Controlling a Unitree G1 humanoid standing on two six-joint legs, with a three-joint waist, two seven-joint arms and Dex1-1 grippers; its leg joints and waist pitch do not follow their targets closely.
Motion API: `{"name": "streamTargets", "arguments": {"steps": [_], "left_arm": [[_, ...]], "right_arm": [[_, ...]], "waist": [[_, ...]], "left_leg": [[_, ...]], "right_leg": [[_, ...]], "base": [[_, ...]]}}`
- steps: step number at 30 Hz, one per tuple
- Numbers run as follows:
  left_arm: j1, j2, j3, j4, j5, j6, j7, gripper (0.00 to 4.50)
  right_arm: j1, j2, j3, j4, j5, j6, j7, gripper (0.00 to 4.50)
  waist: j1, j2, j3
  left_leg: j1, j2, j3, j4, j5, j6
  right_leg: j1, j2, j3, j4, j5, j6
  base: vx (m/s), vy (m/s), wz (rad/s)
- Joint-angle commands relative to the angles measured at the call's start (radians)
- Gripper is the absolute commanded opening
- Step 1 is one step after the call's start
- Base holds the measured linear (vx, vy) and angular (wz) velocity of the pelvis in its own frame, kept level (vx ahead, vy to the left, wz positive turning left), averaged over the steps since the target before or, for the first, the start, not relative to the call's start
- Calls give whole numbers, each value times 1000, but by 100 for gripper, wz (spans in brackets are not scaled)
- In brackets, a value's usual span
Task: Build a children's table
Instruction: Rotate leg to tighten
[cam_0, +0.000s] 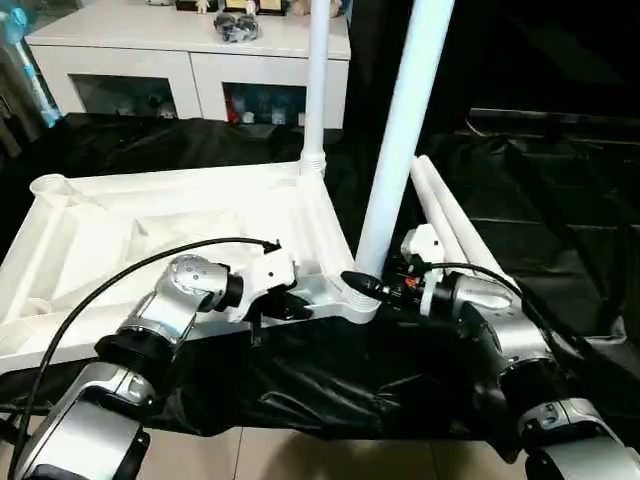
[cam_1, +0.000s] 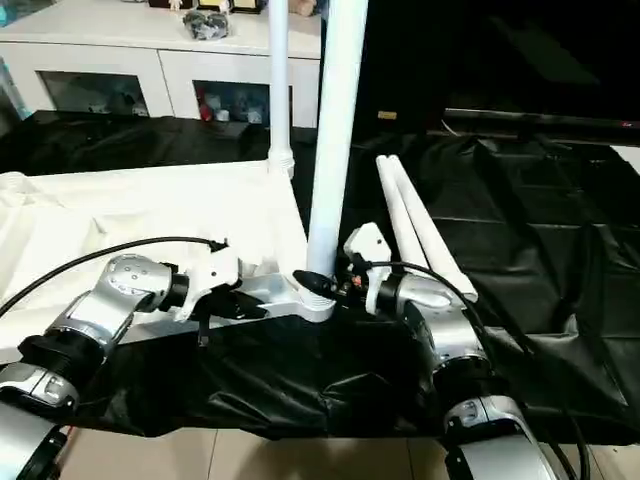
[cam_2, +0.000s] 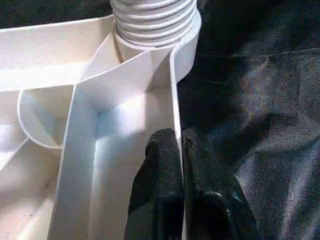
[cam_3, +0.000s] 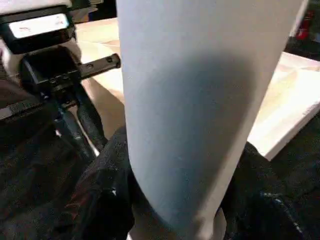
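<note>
Left end effector (cam_0: 300, 303) pinched on tabletop (cam_0: 150, 230) rim wall, just beside the socket. Right end effector (cam_0: 372, 286) half-open around the near leg (cam_0: 400, 150), upright, seated in that corner socket. Left wrist view shows the leg's ribbed collar; spare legs (cam_0: 450, 225) beyond right end effector.

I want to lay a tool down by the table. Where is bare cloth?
Free: black cloth right of the two loose legs. Crowded: the tabletop's near corner, where both grippers meet the upright leg.
</note>
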Motion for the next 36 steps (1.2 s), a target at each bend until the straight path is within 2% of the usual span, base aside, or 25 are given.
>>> {"name": "streamTargets", "arguments": {"steps": [1,4,6,7,9,11,14,16,20,21,22,26,31,35,36], "left_arm": [[-40,-27,-5,-39,-25,-37,-14,0],[-56,-42,11,-23,-16,-12,46,0],[-69,-61,29,-13,-12,15,106,0],[-73,-71,38,-15,-16,33,120,0],[-83,-89,51,-21,-14,77,158,0],[-103,-118,57,-23,6,137,239,0],[-130,-166,69,-22,24,215,353,0],[-147,-208,79,-21,38,295,451,0],[-147,-290,87,-43,49,385,575,0],[-144,-297,81,-41,59,387,592,0],[-142,-297,76,-37,67,385,598,0],[-143,-287,78,-24,73,384,608,0],[-137,-283,75,-41,68,393,606,0],[-128,-282,71,-57,71,382,591,0],[-125,-280,69,-61,70,377,584,0]], "right_arm": [[55,10,63,94,-62,58,6,190],[35,23,43,135,-74,32,-65,190],[6,41,17,195,-98,2,-202,190],[-6,49,7,218,-106,-5,-259,190],[-29,68,-9,258,-114,-5,-355,190],[-61,104,-28,307,-111,15,-462,190],[-103,148,-38,361,-107,55,-554,190],[-135,178,-47,403,-103,82,-615,190],[-188,228,-69,469,-95,119,-697,190],[-195,234,-67,478,-100,117,-704,190],[-198,237,-66,482,-104,115,-707,190],[-208,242,-72,496,-108,107,-717,190],[-219,241,-80,512,-123,95,-729,190],[-231,245,-111,514,-93,92,-690,190],[-234,245,-114,512,-89,90,-680,225]], "waist": [[-3,8,-33],[-3,5,-34],[-5,5,-35],[-6,3,-39],[-9,4,-37],[-12,3,-36],[-13,3,-36],[-12,3,-37],[-7,-5,-38],[-8,-7,-40],[-5,-3,-40],[-4,-5,-41],[-8,-5,-38],[-8,-4,-38],[-8,-2,-38]], "left_leg": [[17,34,-20,-82,-561,-5],[13,36,-18,-83,-547,-9],[13,34,-17,-82,-525,-20],[7,34,-18,-82,-505,-21],[9,35,-14,-82,-499,-23],[9,31,-15,-80,-506,-21],[13,32,-13,-78,-506,-20],[11,31,-14,-78,-493,-22],[8,30,-8,-75,-463,-7],[6,30,-8,-75,-455,-4],[5,30,-8,-75,-447,-1],[2,29,-6,-76,-434,9],[5,28,-9,-77,-474,0],[5,28,-10,-78,-480,-1],[6,29,-10,-78,-479,-1]], "right_leg": [[4,-61,45,-90,-553,-145],[5,-60,48,-82,-507,-166],[5,-61,48,-77,-505,-173],[11,-62,48,-76,-498,-171],[5,-60,49,-75,-486,-178],[7,-60,47,-80,-511,-168],[0,-59,49,-80,-501,-173],[5,-57,46,-78,-485,-176],[7,-56,47,-80,-460,-178],[8,-56,47,-78,-450,-180],[9,-56,47,-78,-435,-181],[12,-55,47,-76,-416,-181],[8,-55,45,-82,-471,-165],[7,-55,45,-84,-480,-158],[6,-55,45,-84,-476,-159]], "base": [[0,0,0],[0,0,0],[0,0,0],[0,0,0],[0,0,0],[0,0,0],[0,0,0],[0,0,0],[0,0,0],[0,0,0],[0,0,0],[0,0,0],[0,0,0],[0,0,0],[0,0,0]]}}
